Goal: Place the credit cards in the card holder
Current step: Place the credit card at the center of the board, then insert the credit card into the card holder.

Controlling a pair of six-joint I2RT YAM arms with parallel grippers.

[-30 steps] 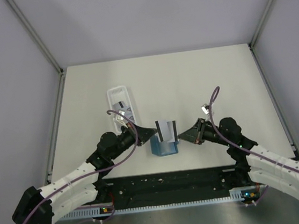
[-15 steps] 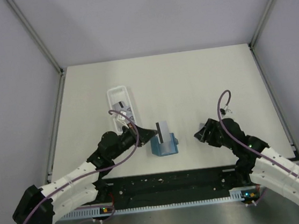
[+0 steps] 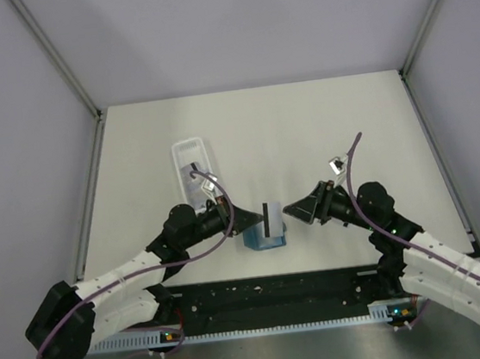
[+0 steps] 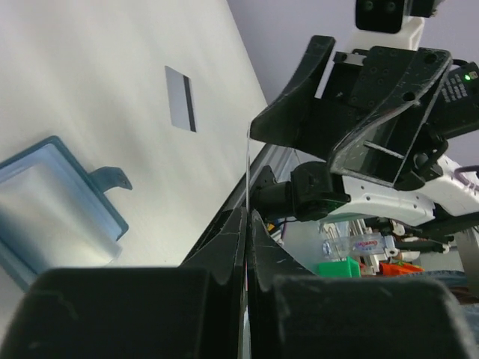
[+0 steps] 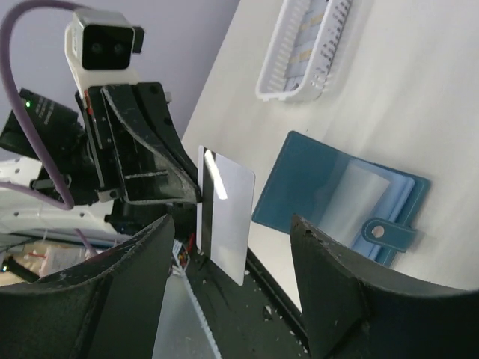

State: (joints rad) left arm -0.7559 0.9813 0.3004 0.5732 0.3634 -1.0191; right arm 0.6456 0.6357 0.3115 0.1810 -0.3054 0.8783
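Card [image 5: 227, 213] is held nearly flat, raised over the open teal card holder [image 5: 337, 194], long axis from 12 to 6 o'clock, face turned up, dark stripe down one long edge. Left gripper [image 3: 258, 219] pinches it from 9 o'clock. The right gripper [image 3: 289, 210], at 3 o'clock, is spread wide and not touching it. Markings on the cards [image 3: 196, 174] in the white tray [image 3: 186, 147] at 11 o'clock are too small to read.

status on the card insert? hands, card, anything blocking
Left hand shut on one credit card, face up by the open card holder, not in. Right hand open, facing the card. Nothing blocking the holder; white tray beyond the left arm.
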